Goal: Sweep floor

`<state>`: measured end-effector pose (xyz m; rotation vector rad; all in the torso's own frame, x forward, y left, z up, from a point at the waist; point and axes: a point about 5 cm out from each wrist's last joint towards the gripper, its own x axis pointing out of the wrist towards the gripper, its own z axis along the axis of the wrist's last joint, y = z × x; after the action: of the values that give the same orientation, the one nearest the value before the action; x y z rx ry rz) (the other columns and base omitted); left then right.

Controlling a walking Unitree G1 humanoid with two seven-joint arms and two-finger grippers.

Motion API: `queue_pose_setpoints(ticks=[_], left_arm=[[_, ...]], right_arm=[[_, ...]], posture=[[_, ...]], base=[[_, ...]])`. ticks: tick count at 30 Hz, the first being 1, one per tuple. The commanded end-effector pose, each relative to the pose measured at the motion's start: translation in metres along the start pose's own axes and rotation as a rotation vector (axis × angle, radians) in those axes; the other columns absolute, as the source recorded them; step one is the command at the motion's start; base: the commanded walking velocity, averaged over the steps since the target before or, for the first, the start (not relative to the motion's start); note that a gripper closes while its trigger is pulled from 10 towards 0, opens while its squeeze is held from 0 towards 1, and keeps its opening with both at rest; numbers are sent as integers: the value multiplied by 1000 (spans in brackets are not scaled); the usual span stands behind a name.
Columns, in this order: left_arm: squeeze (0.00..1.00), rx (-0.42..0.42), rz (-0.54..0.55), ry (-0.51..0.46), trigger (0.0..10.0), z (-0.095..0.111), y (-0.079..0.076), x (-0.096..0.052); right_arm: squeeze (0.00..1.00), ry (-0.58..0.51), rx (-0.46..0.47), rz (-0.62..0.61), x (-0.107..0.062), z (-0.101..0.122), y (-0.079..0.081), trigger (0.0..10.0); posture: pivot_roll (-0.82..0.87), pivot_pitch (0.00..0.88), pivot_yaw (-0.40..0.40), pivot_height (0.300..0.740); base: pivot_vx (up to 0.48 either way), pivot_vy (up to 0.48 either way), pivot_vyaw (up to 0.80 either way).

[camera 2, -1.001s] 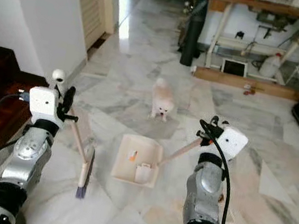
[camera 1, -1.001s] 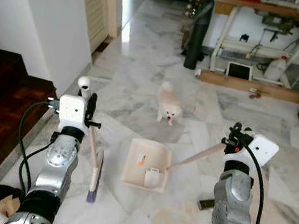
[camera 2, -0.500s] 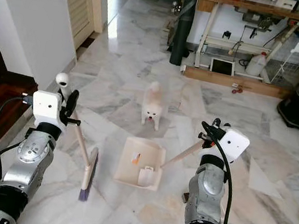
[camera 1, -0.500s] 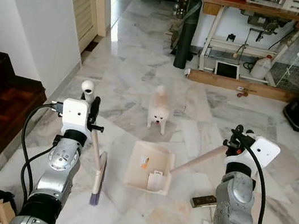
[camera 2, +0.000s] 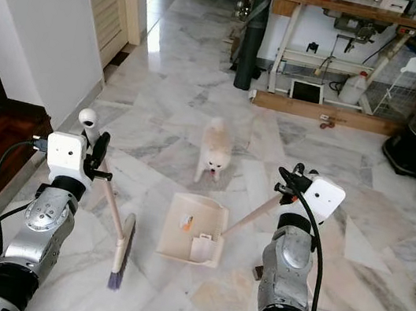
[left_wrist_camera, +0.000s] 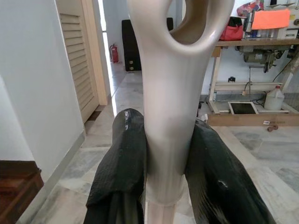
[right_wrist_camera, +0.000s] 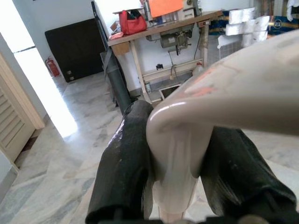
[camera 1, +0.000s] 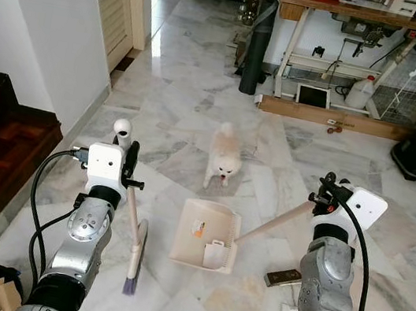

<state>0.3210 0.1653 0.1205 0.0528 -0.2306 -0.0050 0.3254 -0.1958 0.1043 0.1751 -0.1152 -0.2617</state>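
On a marble floor (camera 1: 199,114), the left gripper (left_wrist_camera: 166,154) was clamped on the cream handle of a broom (camera 1: 132,243), its bristles resting on the tiles at the robot's left. The right gripper (right_wrist_camera: 180,163) was closed around the long handle of a cream dustpan (camera 1: 206,235), which lay flat between the arms holding bits of debris. A small white dog (camera 1: 224,157) stood just beyond the pan.
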Motion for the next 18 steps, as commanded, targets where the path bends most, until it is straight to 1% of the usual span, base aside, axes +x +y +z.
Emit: queue_pose_setpoints(ticks=[1, 8, 18], left_arm=[[0, 13, -17, -52, 10000, 13, -3, 6], [0, 18, -17, -52, 10000, 12, -2, 4], [0, 26, -25, -62, 10000, 15, -1, 7]], right_arm=[[0, -55, 23, 8, 6, 13, 4, 10000], [0, -42, 26, 9, 4, 10, 6, 10000], [0, -36, 31, 6, 4, 9, 7, 10000]], posture=[[-14, 18, -9, 740], [-9, 13, -7, 740], [-5, 21, 4, 740]], base=[[0, 0, 0], [0, 0, 0], [0, 0, 0]])
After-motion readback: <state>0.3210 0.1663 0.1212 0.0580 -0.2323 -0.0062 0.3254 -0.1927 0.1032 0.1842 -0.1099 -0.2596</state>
